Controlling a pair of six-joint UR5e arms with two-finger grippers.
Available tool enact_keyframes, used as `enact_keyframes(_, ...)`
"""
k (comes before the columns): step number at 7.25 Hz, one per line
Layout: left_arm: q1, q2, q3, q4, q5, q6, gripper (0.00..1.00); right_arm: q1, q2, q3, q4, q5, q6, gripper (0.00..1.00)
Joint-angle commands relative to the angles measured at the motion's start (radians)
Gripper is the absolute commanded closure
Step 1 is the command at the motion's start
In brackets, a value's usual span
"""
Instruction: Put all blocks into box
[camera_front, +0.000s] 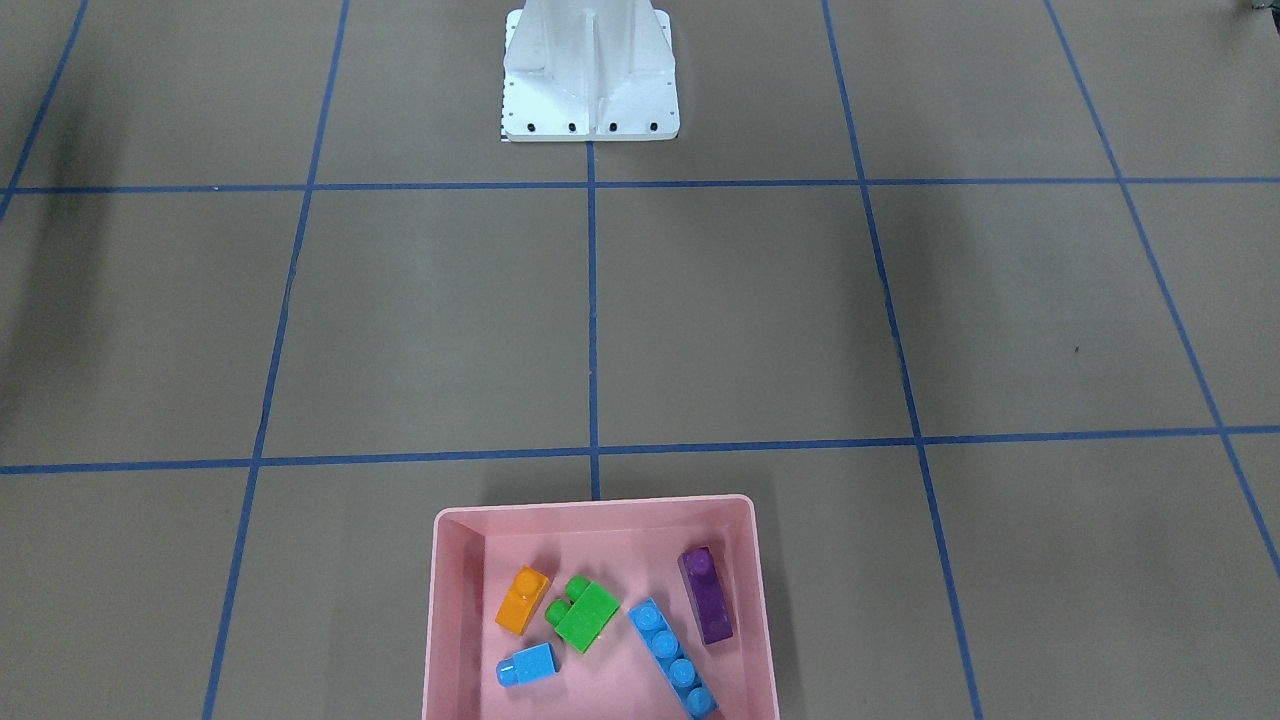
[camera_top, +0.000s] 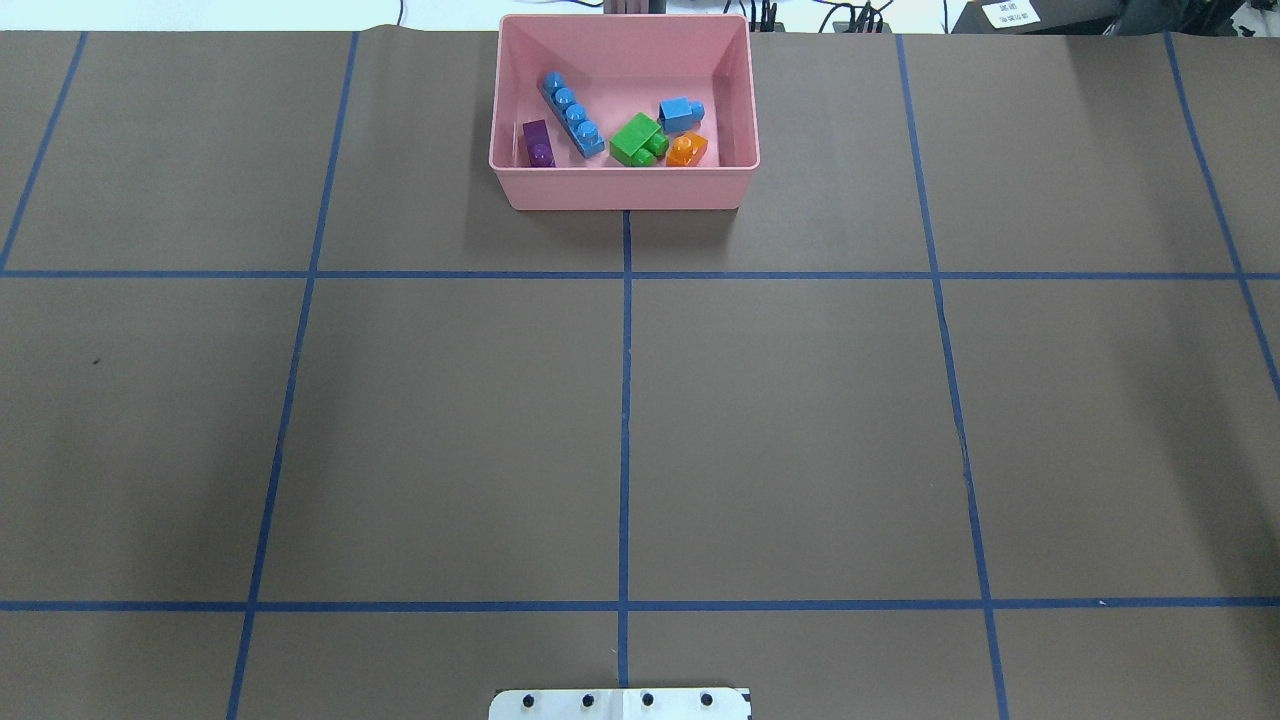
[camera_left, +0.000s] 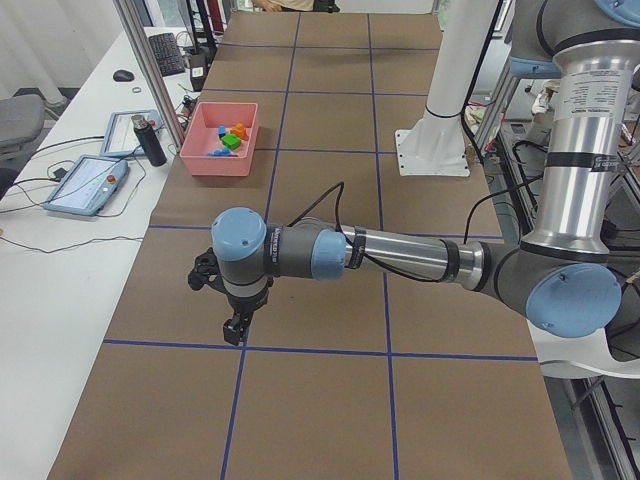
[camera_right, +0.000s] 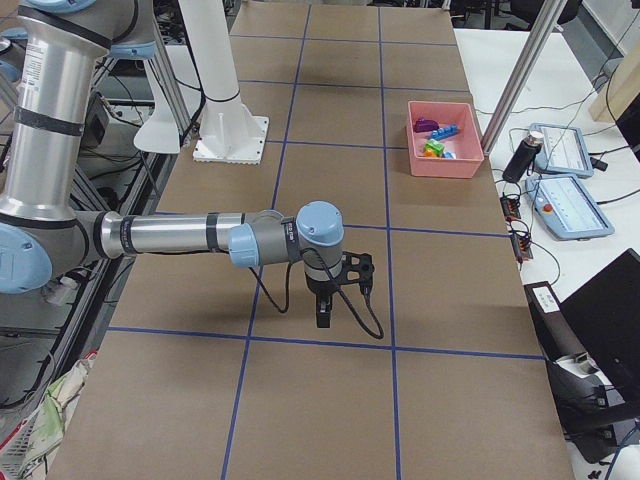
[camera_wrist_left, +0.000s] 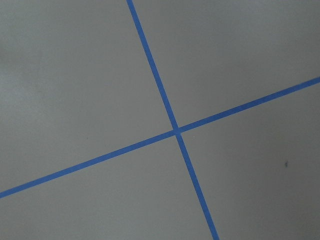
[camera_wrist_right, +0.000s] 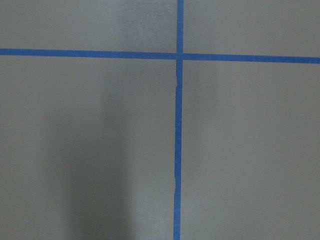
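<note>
Closest to the robot, the white base (camera_top: 620, 703) is sitting at the near edge of the brown table (camera_top: 800, 420), right on the centre tape line (camera_top: 624, 400). Out to either side the arms are reaching high over the table. The left gripper (camera_left: 236, 325) is hanging fingers-down high above a crossing of blue lines, and the right gripper (camera_right: 324, 312) is doing the same at its own end. I cannot tell whether either claw is spread or clenched. Nothing is showing between their fingers, and both are hanging well apart from the box.

The pink box (camera_top: 625, 188) is sitting at the far edge, mouth up, its long axis running across the table and straddling the centre line. All five blocks are lying inside it. On the near side:
- The purple block (camera_top: 538, 143) is lying in the robot's-left corner, its length running toward and away from the robot.
- The green block (camera_top: 637, 140) is resting on its side, studs pointing near and to the robot's right.
- The orange block (camera_top: 687, 150) is touching the green block's right side.

Further back:
- The long blue block (camera_top: 573, 114) is lying studs-up, slanting from far-left to near-right.
- The small blue cube (camera_top: 681, 114) is lying tipped over, its stud pointing to the robot's right.
</note>
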Motion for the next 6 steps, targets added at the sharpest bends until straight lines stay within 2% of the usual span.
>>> enact_keyframes(1,-0.001,0.001,0.002,-0.007,0.001,0.000,0.00,0.000,0.004,0.000,0.052,0.003,-0.001,0.00)
enact_keyframes(6,-0.001,0.003,0.000,-0.007,0.001,0.000,0.00,0.000,0.010,0.004,0.062,0.018,-0.001,0.00)
